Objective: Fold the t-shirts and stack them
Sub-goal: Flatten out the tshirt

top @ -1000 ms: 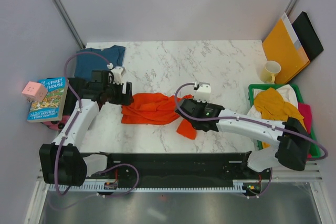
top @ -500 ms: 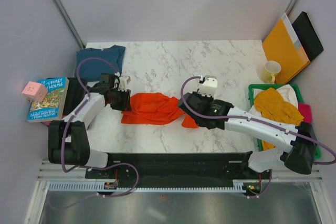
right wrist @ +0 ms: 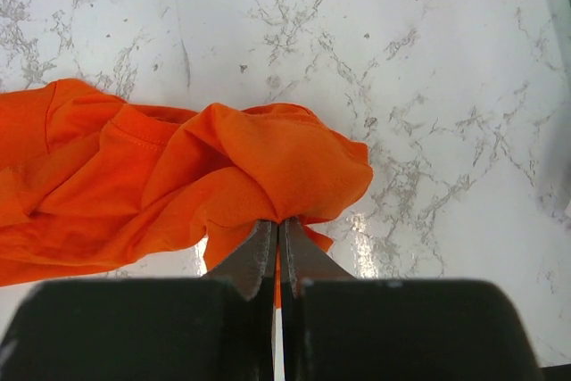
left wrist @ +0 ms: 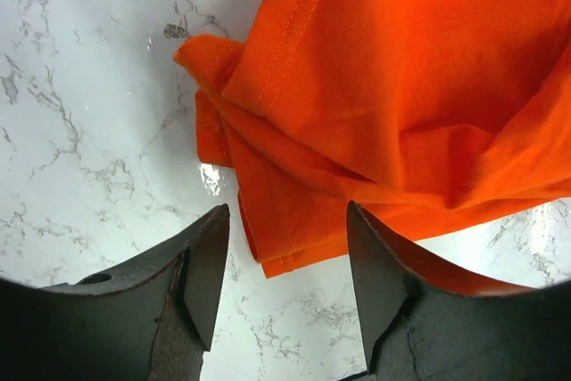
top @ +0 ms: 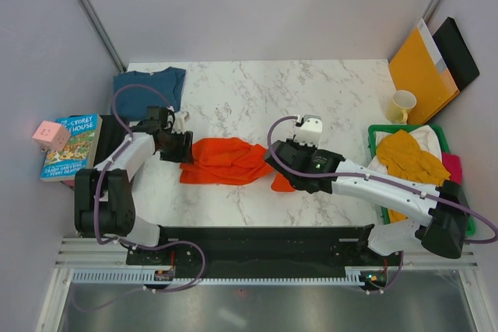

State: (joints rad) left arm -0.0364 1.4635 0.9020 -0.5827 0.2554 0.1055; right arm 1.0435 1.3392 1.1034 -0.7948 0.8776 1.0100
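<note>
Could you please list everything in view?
orange t-shirt: one, orange, crumpled mid-table
blue t-shirt: one, teal, folded back left
bin: one, green, right edge
yellow shirt: one, mustard, in bin
white cloth, pink cloth: one each, in bin
mug: one, cream, back right
envelope: one, orange-yellow, back right
folder: one, black, behind envelope
book: one, blue, far left
cube: one, pink, by book
table: one, white marble
left gripper: open, at orange t-shirt's left end
right gripper: shut on its right end

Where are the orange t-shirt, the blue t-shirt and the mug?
orange t-shirt (top: 226, 161): top view, middle of the bunched cloth.
blue t-shirt (top: 148, 89): top view, middle of its body.
mug (top: 402, 105): top view, its pale yellow side.
</note>
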